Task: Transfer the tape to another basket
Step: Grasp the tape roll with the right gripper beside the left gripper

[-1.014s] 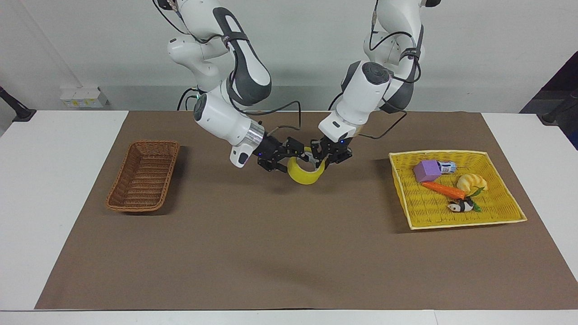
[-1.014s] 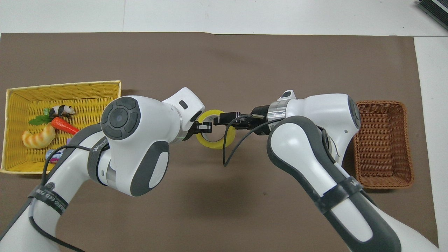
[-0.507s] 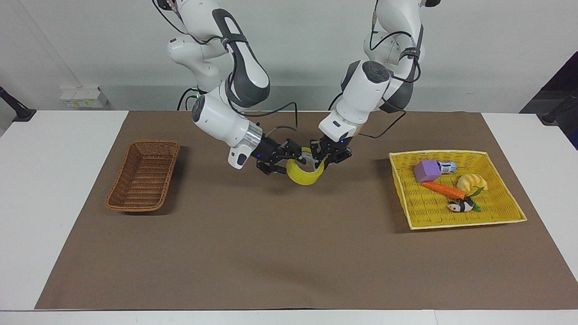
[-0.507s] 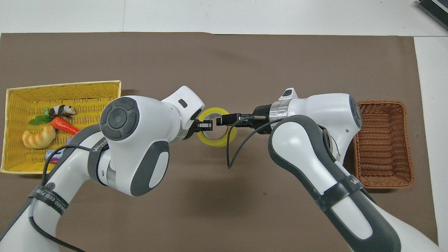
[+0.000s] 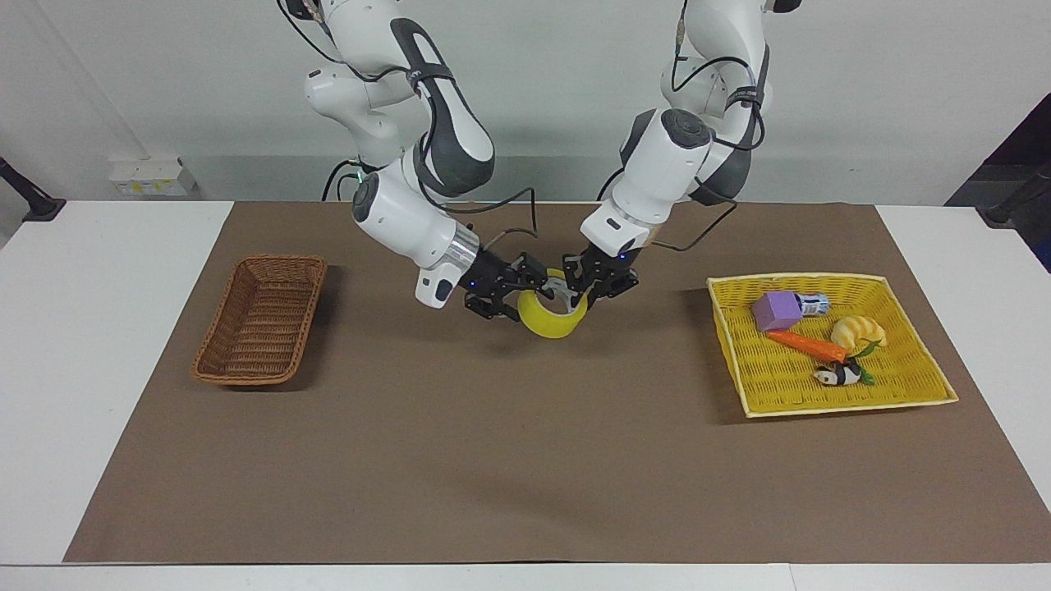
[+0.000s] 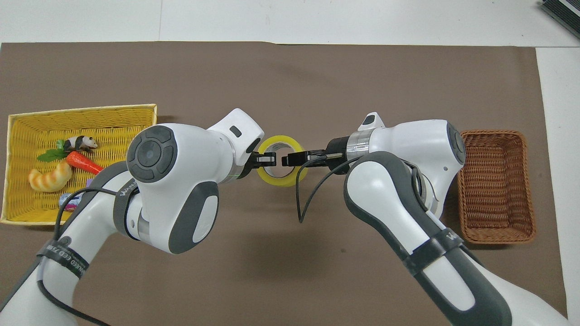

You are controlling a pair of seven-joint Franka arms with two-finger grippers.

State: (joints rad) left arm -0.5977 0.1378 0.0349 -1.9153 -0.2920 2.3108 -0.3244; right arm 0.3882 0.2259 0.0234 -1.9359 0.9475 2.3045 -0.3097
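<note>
**Kid 1:** Up in the air, over the middle of the brown mat, that's where the tape (image 5: 552, 318) is in the facing view. Why do 2 arms have it?

**Kid 2:** It's a hand-off, I think. The left gripper (image 5: 575, 293) is pinched tight on the roll's rim at one side. The right gripper (image 5: 525, 289) has come to the other side, w/ its tips at the rim. I can't tell if it has squeezed yet.

**Kid 1:** Why not just carry it?

**Kid 2:** The brown wicker basket (image 5: 261, 319) sits at the right arm's end of the table, empty. Prob too far for the left arm.

**Kid 1:** And from the overhead view?

**Kid 2:** Same thing. The tape (image 6: 280, 179) hangs between both arms. The left gripper (image 6: 267, 159) and right gripper (image 6: 290, 159) point at each other across the hole. The wicker basket (image 6: 495, 185) is by the right arm. The yellow tray (image 6: 81, 113) by the left arm holds a toy carrot (image 6: 84, 162), a panda (image 6: 80, 143) and a croissant (image 6: 49, 177).
</note>
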